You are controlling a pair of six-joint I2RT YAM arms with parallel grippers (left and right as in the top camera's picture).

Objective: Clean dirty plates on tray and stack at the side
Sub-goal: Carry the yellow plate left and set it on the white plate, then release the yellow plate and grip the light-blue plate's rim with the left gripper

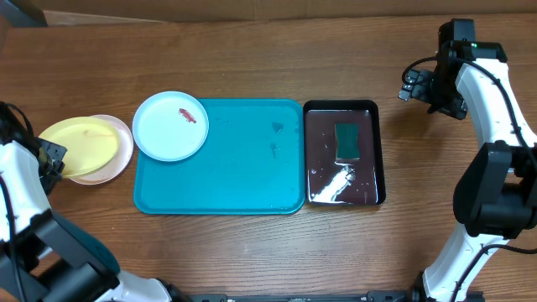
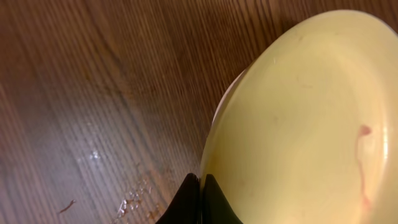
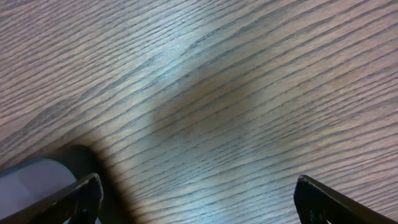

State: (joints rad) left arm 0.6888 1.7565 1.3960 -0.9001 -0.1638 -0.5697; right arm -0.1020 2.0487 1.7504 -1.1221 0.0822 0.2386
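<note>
Brown wood-grain table [image 1: 252,59] with turquoise tray [image 1: 243,176] beside dark tray [image 1: 320,159]

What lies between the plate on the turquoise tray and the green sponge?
Overhead view: turquoise tray floor with tiny dark specks, then the dark tray rim before the sponge.

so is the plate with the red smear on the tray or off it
On: plate overlaps the tray's top-left corner, partly overhanging.

A glossy dark tray [image 1: 319,134] sits on the wooden desk [image 1: 252,50]. A green sponge [image 1: 346,141] lies in it, with a white patch [image 1: 334,186] toward its other end.
</note>
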